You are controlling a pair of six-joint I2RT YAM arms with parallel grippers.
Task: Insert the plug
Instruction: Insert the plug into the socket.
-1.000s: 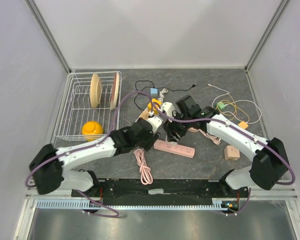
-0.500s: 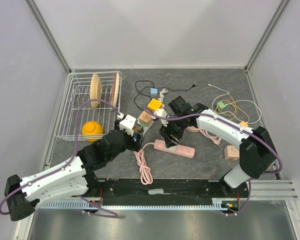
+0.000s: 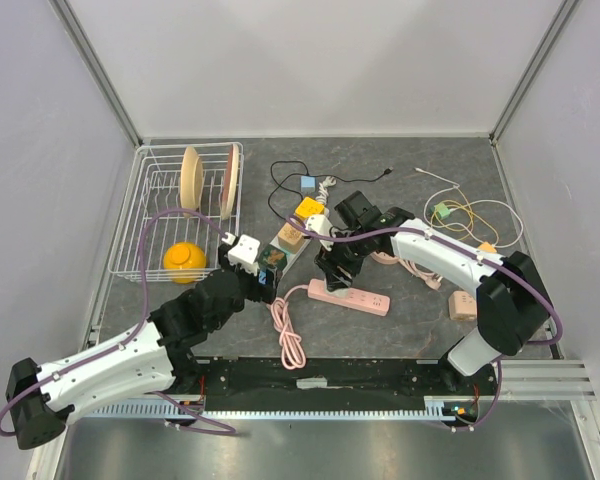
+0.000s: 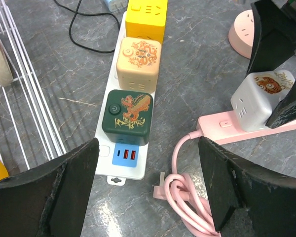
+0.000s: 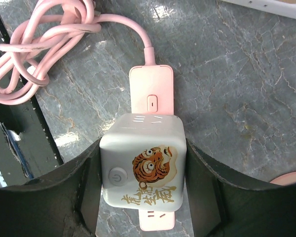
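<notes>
The plug is a white cube with a tiger picture (image 5: 142,173), and my right gripper (image 5: 142,177) is shut on its two sides. It sits over the pink power strip (image 5: 151,98), covering the strip's left part. Whether its pins are in the socket is hidden. From above, the right gripper (image 3: 335,268) is at the strip's (image 3: 365,300) left end. My left gripper (image 4: 148,145) is open and empty, drawn back from a white power strip (image 4: 119,168) that carries green (image 4: 128,116), beige (image 4: 139,61) and yellow (image 4: 147,15) cube plugs.
The pink cord is coiled (image 3: 288,338) near the front edge. A wire dish rack (image 3: 150,255) at the left holds plates and a yellow bowl (image 3: 184,260). Loose cables and small adapters (image 3: 442,211) lie at the back right, and a peach block (image 3: 463,305) lies at the right.
My left arm has pulled back toward the near left and its jaws have opened wider, leaving the green cube on the white strip. The right gripper moved slightly left with the white cube.
</notes>
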